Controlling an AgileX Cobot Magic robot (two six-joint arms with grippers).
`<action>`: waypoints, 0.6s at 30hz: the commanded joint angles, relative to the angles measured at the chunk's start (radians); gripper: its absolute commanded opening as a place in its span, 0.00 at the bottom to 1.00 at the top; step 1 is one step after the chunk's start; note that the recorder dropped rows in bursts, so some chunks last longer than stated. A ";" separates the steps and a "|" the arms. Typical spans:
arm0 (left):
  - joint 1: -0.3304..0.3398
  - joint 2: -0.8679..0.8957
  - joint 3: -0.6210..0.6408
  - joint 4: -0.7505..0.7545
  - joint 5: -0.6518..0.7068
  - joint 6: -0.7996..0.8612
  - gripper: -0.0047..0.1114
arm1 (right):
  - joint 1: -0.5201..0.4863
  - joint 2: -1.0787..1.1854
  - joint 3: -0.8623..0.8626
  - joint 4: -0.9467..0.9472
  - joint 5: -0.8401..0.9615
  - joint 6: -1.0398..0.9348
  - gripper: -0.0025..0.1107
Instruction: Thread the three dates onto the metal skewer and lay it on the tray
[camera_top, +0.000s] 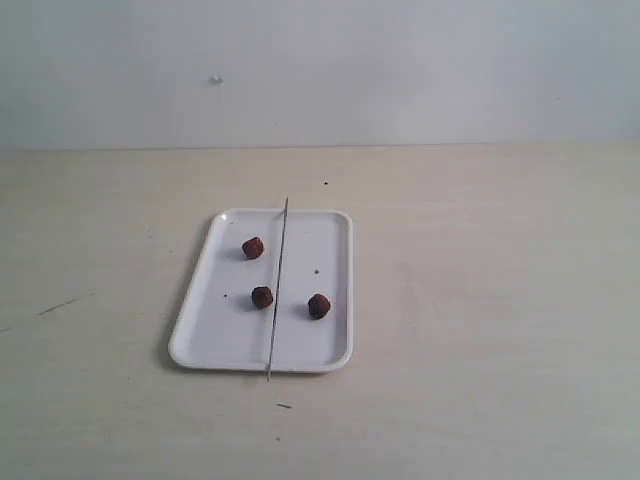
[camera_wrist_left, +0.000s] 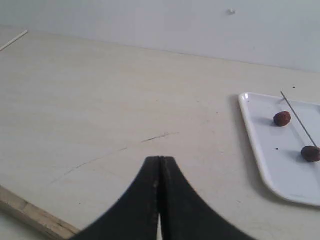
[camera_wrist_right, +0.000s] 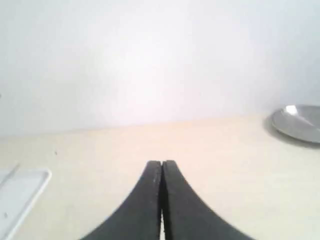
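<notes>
The white tray lies mid-table with three dates loose on it: one at the back left, one in the middle, one to the right. The metal skewer lies lengthwise across the tray, bare, its ends overhanging both rims. Neither gripper shows in the exterior view. In the left wrist view my left gripper is shut and empty, well away from the tray, two dates and the skewer. My right gripper is shut and empty, the tray's corner far off.
A pale wooden table runs back to a white wall. A shiny metal dish sits on the table in the right wrist view. A thin wooden stick lies far off in the left wrist view, with the table's edge close by.
</notes>
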 joint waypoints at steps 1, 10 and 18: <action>-0.001 -0.006 0.000 0.003 -0.003 -0.005 0.04 | 0.002 -0.003 0.004 0.066 -0.237 0.016 0.02; -0.010 -0.006 0.000 0.003 -0.004 -0.005 0.04 | 0.002 -0.003 0.004 0.085 -0.711 0.302 0.02; -0.010 -0.006 0.000 0.003 -0.004 -0.005 0.04 | 0.002 0.110 -0.311 -0.373 -0.540 0.795 0.02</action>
